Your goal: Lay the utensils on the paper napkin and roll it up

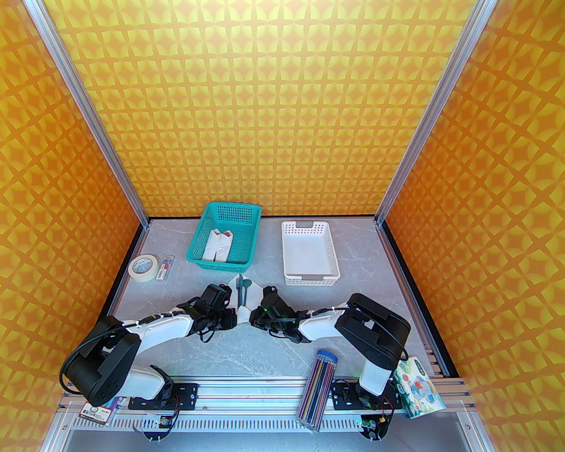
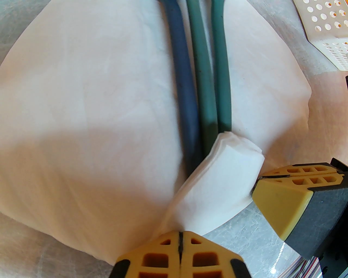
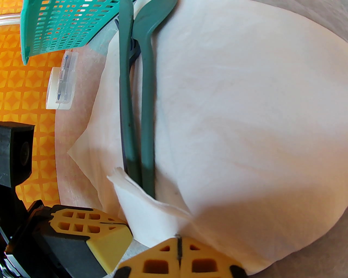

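A thin white paper napkin [image 2: 81, 108] lies mid-table, turned like a diamond, just in front of a teal basket [image 1: 231, 205]. 3 slim utensils, one navy blue and two dark teal-green, lie side by side along its middle, with their handles toward the arms. The spoon [image 3: 152, 16] points its round bowl at the basket. The napkin's near corner is folded up over the handle ends. The left gripper [image 2: 179, 244] and right gripper [image 3: 178, 247], close together, are each clenched on the napkin's near edge.

The teal basket holds white napkin bundles [image 1: 219, 247] with red tips. To its right stands a white perforated tray [image 1: 311, 279]. A clear case [image 1: 318, 388] of coloured pencils lies by the right arm's base.
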Available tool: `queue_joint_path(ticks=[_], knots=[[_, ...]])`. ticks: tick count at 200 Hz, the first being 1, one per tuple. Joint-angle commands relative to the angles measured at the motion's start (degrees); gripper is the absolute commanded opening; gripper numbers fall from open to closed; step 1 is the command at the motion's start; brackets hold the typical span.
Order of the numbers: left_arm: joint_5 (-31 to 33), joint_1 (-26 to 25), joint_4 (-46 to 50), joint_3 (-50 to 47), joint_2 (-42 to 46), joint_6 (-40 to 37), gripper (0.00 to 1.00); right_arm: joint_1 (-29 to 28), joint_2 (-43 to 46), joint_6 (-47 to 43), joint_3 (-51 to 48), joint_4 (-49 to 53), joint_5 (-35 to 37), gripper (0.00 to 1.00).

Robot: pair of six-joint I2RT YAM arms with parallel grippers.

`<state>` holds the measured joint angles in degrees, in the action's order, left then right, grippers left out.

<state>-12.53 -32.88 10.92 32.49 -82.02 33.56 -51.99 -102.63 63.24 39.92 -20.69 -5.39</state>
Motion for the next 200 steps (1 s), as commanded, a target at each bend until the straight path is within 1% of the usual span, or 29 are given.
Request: queue_joint_path(ticks=[1,57,82,109,132,136,144,167,170,179,200], knots=[[5.56,0.75,6.79,-0.45,0.53,-1.39,0.0,0.15,-1.06,0.47,-1.95,11.83,2.92,0.03],[6.11,2.32,8.98,-1.02,3.03,-2.01,0.0,0.17,-0.56,0.3,-2.04,12.21,3.21,0.03],[6.0,2.74,10.36,-0.73,5.47,-2.52,0.0,0.14,-0.57,0.15,-1.87,12.21,3.04,0.03],[2.29,2.15,11.33,-1.63,12.03,-1.26,0.0,0.18,-0.58,0.04,-1.69,12.17,2.75,0.03],[-0.64,1.93,9.61,-4.14,18.11,1.05,0.0,0.15,-0.55,-0.21,-1.36,12.51,2.68,0.03],[-1.14,1.9,9.15,-4.43,20.43,1.33,0.0,0.18,-0.55,-0.18,-1.26,12.59,2.67,0.03],[-2.77,1.91,7.91,-4.96,21.39,1.73,0.0,0.19,-0.63,-0.31,-1.08,12.77,2.59,0.03],[-8.39,1.95,1.58,-5.68,19.11,2.99,0.0,0.13,-0.71,-0.3,-1.02,12.71,2.48,0.03],[-9.32,1.95,0.62,-5.74,16.92,3.2,0.0,0.16,-0.56,-0.31,-1.05,12.69,2.49,0.03],[-11.27,1.94,-2.32,-5.58,14.33,3.64,0.0,0.14,-0.51,-0.26,-1.15,12.81,2.58,0.03],[-13.04,1.87,-5.93,-4.25,9.26,3.9,0.0,0.17,-0.22,-0.31,-1.16,13.04,2.67,0.03]])
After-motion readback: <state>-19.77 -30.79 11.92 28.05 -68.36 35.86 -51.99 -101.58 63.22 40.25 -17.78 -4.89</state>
